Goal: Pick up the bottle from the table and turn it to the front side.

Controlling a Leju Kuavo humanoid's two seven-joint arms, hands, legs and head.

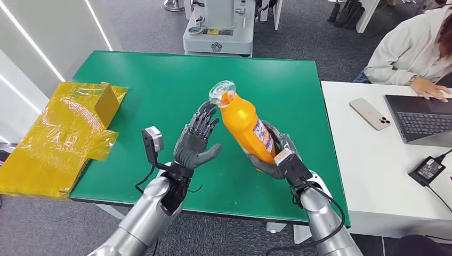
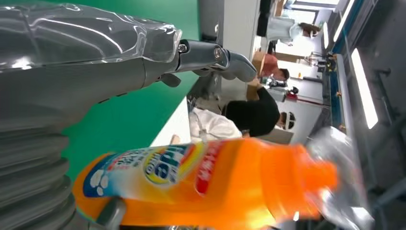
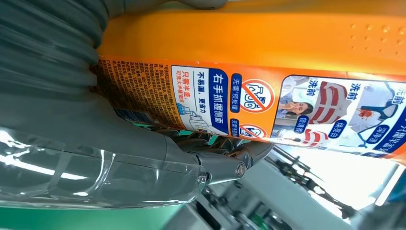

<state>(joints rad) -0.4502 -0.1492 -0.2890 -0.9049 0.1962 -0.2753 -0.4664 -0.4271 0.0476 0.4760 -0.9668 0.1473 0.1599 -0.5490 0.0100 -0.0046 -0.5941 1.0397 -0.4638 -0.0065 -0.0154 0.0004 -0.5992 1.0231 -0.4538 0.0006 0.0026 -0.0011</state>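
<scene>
One orange bottle (image 1: 246,126) held off the green tabletop (image 1: 160,85), tilted, clear cap end away from the robot. Right hand (image 1: 277,154) grips its lower body. Left hand (image 1: 198,140) just beside it, fingers spread, holding nothing. Yellow packaging (image 1: 64,133) at tabletop's left edge.

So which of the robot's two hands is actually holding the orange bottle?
The right hand: it grips the orange bottle at its lower end, tilted above the green table. The left hand is open beside it, holding nothing.

Yellow wrapped cardboard (image 1: 61,136) at green table (image 1: 160,80) edge; phone (image 1: 370,113), laptop (image 1: 421,118) on white desk (image 1: 368,176).
</scene>
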